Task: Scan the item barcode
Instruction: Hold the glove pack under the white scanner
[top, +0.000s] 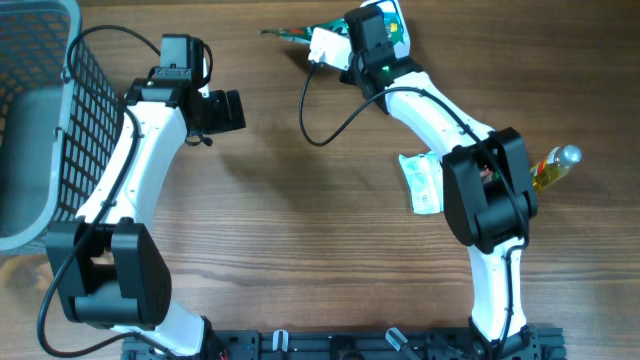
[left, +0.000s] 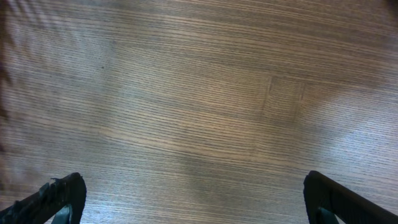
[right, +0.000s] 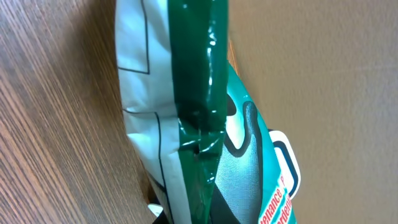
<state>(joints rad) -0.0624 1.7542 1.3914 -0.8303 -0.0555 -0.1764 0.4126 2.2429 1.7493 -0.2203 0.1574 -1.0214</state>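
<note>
Tightly clamped on a green pouch, the right gripper holds it near the table's far edge; the left gripper gapes empty. Next, likely: turning it for scanning.

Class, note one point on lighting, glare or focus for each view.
Overhead: even light, sharp, only faint shadows on the wooden table. Left wrist: wood grain slightly soft, a bright patch at right, dark fingers in the lower corners. Right wrist: white glare streaks on the glossy green packet, which crowds the frame.
</note>
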